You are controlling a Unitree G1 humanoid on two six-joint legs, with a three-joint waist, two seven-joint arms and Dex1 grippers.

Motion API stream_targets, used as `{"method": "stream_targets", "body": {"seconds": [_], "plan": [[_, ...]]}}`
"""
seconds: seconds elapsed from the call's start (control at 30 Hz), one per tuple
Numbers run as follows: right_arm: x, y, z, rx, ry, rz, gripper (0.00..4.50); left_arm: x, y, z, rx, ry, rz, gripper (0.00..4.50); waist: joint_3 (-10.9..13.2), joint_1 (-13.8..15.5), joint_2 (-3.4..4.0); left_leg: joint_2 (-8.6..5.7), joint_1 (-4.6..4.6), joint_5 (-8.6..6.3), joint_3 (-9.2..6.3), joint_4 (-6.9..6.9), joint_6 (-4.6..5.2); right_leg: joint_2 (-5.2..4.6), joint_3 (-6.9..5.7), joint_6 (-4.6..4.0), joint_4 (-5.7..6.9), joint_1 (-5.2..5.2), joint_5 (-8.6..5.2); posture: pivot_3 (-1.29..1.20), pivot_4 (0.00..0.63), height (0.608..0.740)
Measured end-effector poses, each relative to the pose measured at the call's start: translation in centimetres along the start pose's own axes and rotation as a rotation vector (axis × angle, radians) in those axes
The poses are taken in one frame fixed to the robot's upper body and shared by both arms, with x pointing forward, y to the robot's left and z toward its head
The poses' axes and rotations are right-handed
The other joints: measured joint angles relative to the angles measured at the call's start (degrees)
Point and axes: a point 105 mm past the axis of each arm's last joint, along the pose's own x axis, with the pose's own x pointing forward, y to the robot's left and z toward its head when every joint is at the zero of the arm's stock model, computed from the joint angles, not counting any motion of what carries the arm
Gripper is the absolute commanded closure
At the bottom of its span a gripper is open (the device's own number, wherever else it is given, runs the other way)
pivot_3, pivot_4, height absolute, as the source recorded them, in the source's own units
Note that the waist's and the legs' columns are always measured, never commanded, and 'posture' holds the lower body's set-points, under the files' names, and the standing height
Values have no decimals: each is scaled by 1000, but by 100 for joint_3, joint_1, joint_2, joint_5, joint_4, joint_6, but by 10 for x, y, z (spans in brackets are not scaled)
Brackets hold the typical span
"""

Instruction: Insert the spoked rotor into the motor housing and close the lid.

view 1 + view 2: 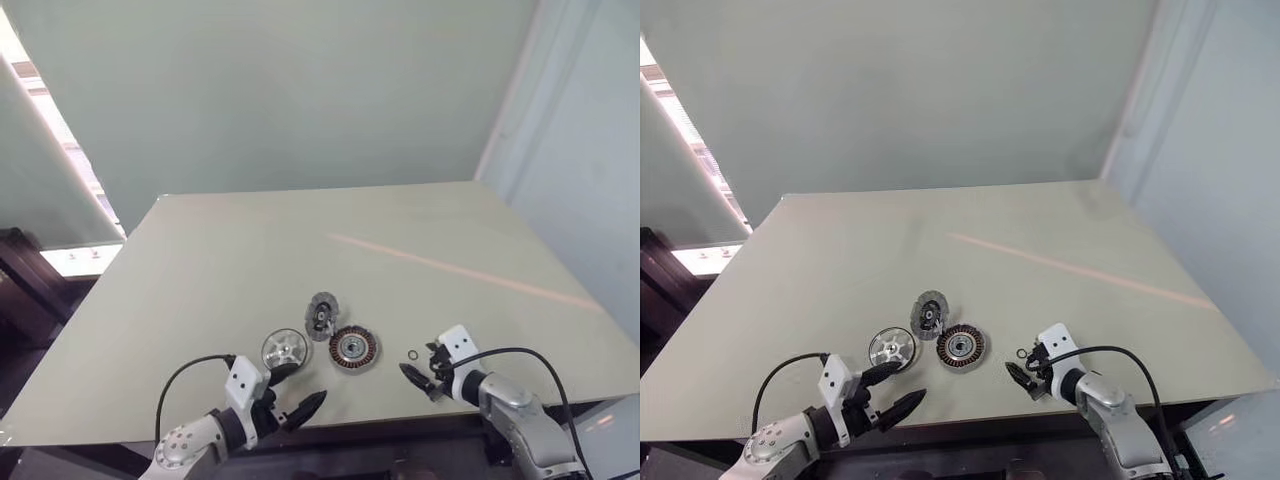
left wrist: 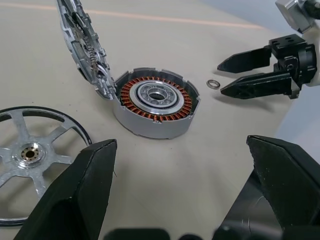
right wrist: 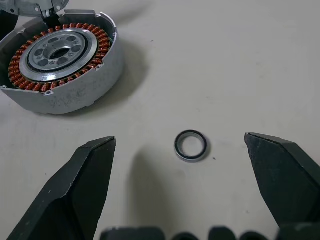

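The silver spoked rotor (image 1: 285,348) lies flat on the table. Beside it, toward the right arm, sits the motor housing (image 1: 352,349) with its copper windings facing up. The silver ribbed lid (image 1: 322,316) stands tilted at the housing's far edge, touching it. My left gripper (image 1: 308,382) is open, low over the table just in front of the rotor and housing, with nothing between its fingers (image 2: 80,190). My right gripper (image 1: 417,360) is open to the right of the housing, its fingers (image 3: 75,190) straddling a small metal ring (image 3: 190,145) without touching it.
The pale green table (image 1: 300,250) extends far behind the parts, with an orange stripe (image 1: 450,268) across its right half. Its near edge runs just below both grippers. A wall stands behind the table.
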Motion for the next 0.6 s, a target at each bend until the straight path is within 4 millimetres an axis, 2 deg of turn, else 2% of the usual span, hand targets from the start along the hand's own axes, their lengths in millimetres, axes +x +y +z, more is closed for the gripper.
{"method": "stream_targets", "body": {"seconds": [0.17, 0.2, 0.27, 0.33, 0.53, 0.57, 0.6], "plan": [[2, -1, -6, 1, 21, -4, 0, 1, 0, 0, 3, 0, -2, 48, 0, 0, 0, -1, -1, 0, 1, 0, 0, -1, 1, 0, 0, 0, 0, 0, 0, 740], [2, -2, -7, 0, 24, -5, 172, 1, 0, 0, 3, 0, -3, 17, 0, 0, 0, -1, 0, 0, 1, 0, 0, 0, 1, 0, 0, 0, 0, 0, 0, 740], [4, -1, -7, 1, 25, -4, 614, 1, 0, 1, 6, 1, -3, 0, 0, -1, 0, 0, 0, 0, 0, 1, 0, 0, 0, 0, 0, 0, 0, 0, 0, 740], [5, -2, -8, -3, 27, -8, 1255, 1, 0, 1, 9, 0, -3, 0, 0, -2, 0, 0, 1, 0, 1, 1, 0, 1, 1, 0, 0, 1, 0, 0, 0, 740], [7, -3, -8, -3, 24, -11, 3525, 1, 1, 1, 18, 5, -2, 0, -1, -1, 0, 0, 1, 0, 1, 0, 0, 1, 1, 0, 0, 1, 0, 0, 0, 740], [7, -3, -8, -3, 23, -11, 3707, 1, 1, 1, 20, 6, -2, 0, -1, -1, 0, 0, 1, 0, 1, 0, 0, 1, 0, 0, 0, 1, 0, 0, 0, 740], [8, -3, -8, -2, 22, -11, 3703, 1, 1, 1, 20, 6, -2, 0, -1, -1, 0, 0, 1, 0, 1, 0, 0, 1, 1, 0, 0, 1, 0, 0, 0, 740]]}}
